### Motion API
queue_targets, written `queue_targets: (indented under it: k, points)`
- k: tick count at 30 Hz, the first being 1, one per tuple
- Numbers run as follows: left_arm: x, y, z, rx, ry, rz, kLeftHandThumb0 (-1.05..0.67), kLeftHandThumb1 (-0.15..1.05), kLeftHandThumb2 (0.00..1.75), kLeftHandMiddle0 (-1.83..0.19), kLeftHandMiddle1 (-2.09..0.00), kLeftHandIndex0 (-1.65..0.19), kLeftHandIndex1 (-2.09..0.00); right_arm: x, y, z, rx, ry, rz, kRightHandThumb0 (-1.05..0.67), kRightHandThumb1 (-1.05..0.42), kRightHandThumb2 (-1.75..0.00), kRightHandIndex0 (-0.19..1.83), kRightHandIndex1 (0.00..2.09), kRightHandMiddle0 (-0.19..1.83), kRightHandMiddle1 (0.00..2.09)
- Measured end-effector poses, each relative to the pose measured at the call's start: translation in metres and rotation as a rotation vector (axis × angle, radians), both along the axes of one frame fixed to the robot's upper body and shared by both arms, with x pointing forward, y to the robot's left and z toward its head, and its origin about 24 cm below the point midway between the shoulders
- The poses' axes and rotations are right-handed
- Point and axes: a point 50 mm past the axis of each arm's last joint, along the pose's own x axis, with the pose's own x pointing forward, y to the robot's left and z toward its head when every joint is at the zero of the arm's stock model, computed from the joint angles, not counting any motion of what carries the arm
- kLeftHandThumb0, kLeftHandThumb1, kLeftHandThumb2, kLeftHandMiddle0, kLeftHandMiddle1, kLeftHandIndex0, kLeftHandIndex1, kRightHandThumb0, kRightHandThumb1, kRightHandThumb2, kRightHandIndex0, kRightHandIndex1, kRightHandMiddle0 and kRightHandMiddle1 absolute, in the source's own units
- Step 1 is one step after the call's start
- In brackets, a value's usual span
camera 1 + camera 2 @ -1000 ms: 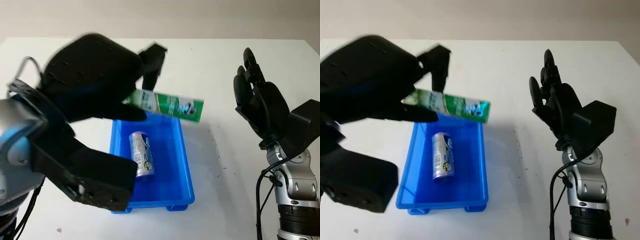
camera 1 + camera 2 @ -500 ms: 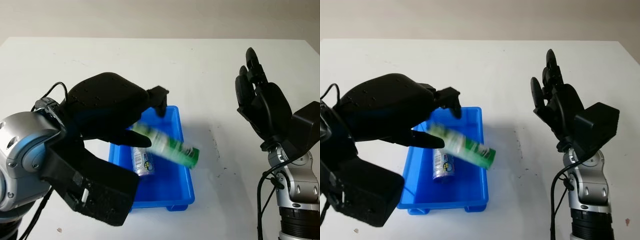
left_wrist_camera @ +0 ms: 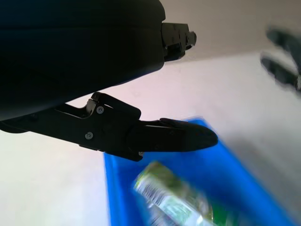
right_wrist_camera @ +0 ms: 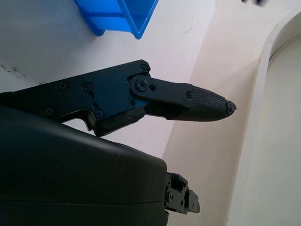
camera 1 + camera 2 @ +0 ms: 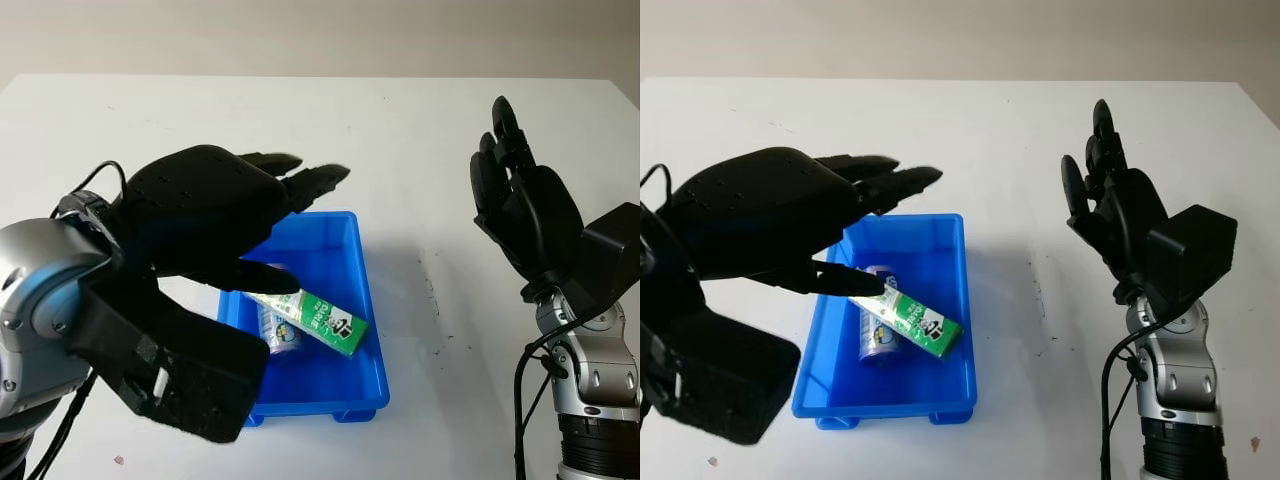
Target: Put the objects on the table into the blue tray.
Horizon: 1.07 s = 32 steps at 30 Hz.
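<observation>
The blue tray (image 5: 372, 330) sits at the table's middle front. In it a silver can (image 5: 281, 337) lies lengthwise, and a green and white tube (image 5: 318, 317) lies slanted across the can. My left hand (image 5: 305, 225) hovers open over the tray's near-left part, its thumb tip close above the tube's left end. In the left wrist view a finger (image 3: 178, 136) reaches over the tray (image 3: 115, 188), with the tube (image 3: 171, 200) blurred below it. My right hand (image 5: 520, 200) is held up open at the right, away from the tray.
White tabletop (image 5: 440, 130) surrounds the tray, with small dark specks (image 5: 432, 290) just right of it. The right wrist view catches the tray's corner (image 4: 122, 16) beyond a finger (image 4: 197, 101). The table's far edge meets a pale wall.
My left hand came down over the tray with the green tube, then let it go. The tube dropped and now lies in the tray across the can. The right hand stayed put.
</observation>
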Motion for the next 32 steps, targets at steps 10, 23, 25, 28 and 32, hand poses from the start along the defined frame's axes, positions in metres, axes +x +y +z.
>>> queue_targets:
  k: [10,23,25,28,32]
  points:
    - [0.049,0.077,-0.02,-1.044,-0.042,0.213,-0.72,1.05,0.69,0.19,0.0,0.19,0.0,0.003,0.004,-0.004,0.021,0.017,0.056,-0.72,-1.05,-0.61,-0.19,0.0,-0.19,0.0]
    - [0.041,0.108,-0.096,-1.437,-0.007,0.421,-0.8,1.05,0.66,0.19,0.0,0.19,0.0,0.009,0.003,-0.004,0.057,0.003,0.045,-0.73,-1.05,-0.59,-0.19,0.0,-0.19,0.0]
    - [0.038,0.109,-0.106,-1.433,0.019,0.44,-0.81,1.05,0.65,0.19,0.0,0.19,0.0,0.01,0.004,-0.005,0.062,0.0,0.042,-0.74,-1.05,-0.59,-0.19,0.0,-0.19,0.0]
    - [0.036,0.111,-0.113,-1.437,0.042,0.455,-0.8,1.05,0.66,0.19,0.0,0.19,0.0,0.012,0.005,-0.005,0.069,0.002,0.039,-0.75,-1.05,-0.59,-0.19,0.0,-0.19,0.0]
    - [0.036,0.112,-0.11,-1.431,0.04,0.448,-0.8,1.05,0.65,0.19,0.0,0.19,0.0,0.013,0.006,-0.004,0.074,-0.005,0.039,-0.74,-1.05,-0.59,-0.19,0.0,-0.19,0.0]
